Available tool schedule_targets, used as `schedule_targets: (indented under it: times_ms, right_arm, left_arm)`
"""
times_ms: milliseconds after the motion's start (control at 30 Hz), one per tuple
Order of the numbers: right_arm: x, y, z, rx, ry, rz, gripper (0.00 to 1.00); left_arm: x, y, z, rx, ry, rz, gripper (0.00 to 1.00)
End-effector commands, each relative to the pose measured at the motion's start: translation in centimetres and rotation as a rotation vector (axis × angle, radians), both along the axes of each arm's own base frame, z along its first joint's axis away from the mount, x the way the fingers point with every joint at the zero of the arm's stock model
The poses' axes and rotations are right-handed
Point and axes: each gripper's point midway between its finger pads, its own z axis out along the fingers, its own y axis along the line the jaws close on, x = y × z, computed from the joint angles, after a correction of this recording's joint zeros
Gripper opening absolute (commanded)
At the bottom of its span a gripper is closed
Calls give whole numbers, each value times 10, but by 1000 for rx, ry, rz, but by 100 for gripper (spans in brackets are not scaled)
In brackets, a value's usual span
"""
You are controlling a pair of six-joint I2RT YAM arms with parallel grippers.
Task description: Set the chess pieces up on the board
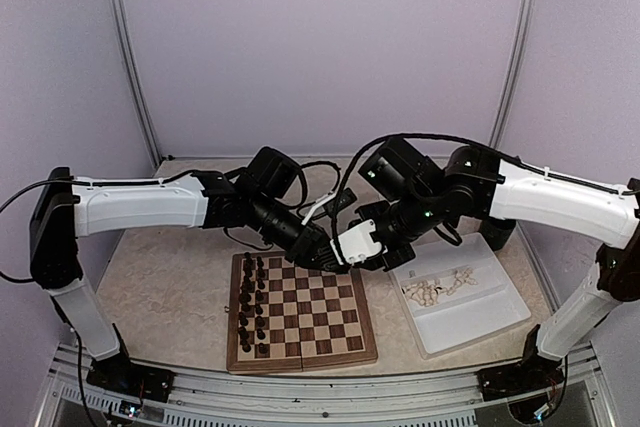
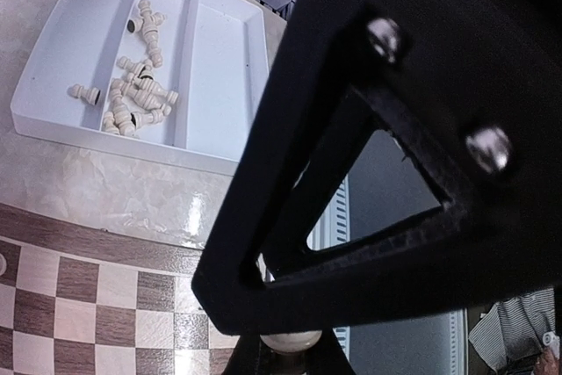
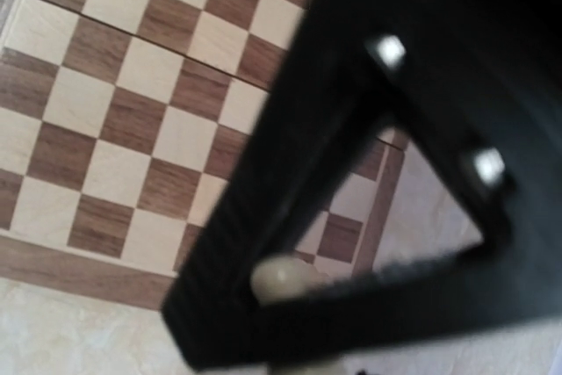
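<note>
My left gripper (image 1: 328, 254) is pinched shut on a small cream-white chess piece (image 2: 290, 341) above the far right corner of the square wooden chessboard (image 1: 300, 359). The right gripper (image 1: 352, 250) crowds in just right of it, and I cannot tell how its jaws stand. I judge the target squares lie nearer me, along the board's right edge.

Board (image 1: 322, 319) left of tray (image 1: 482, 315) — chess pieces (image 1: 430, 291) in tray, other set (image 1: 253, 302) along board's left edge
</note>
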Motion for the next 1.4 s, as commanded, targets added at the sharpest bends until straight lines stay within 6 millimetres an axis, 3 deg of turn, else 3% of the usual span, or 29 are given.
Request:
schedule_targets:
  times_ms: [0, 233, 400, 533, 700, 867, 1033, 1067, 1167, 1267, 1367]
  right_arm:
    - [-3, 9, -3, -14, -23, 18, 36]
    - [-11, 16, -5, -31, -42, 38, 29]
    - [-17, 19, -6, -34, -37, 55, 11]
    - [-17, 19, -5, -17, -28, 35, 2]
    - [-1, 3, 2, 66, 70, -40, 1]
    - [20, -20, 25, 266, 235, -122, 0]
    - [15, -30, 45, 537, 587, -123, 1]
    - [13, -30, 47, 569, 654, -113, 1]
    - [12, -32, 56, 648, 826, -87, 1]
    - [16, -38, 66, 703, 958, -71, 2]
    - [20, -43, 69, 728, 997, -68, 2]
  left_arm:
    - [-4, -7, 5, -25, 24, -30, 9]
    - [-7, -9, 1, -26, 42, -46, 9]
    - [-6, -9, 0, -25, 58, -50, 10]
    - [3, -6, -4, -10, 57, -16, 20]
    - [16, 10, -4, -7, -1, 91, 38]
    - [19, 30, 26, -111, -138, 219, 44]
    - [45, 41, 67, -233, -410, 504, 47]
    - [41, 40, 86, -300, -469, 534, 47]
    - [44, 50, 111, -396, -646, 691, 49]
    - [41, 49, 132, -489, -688, 714, 49]
    - [41, 33, 132, -500, -691, 683, 50]
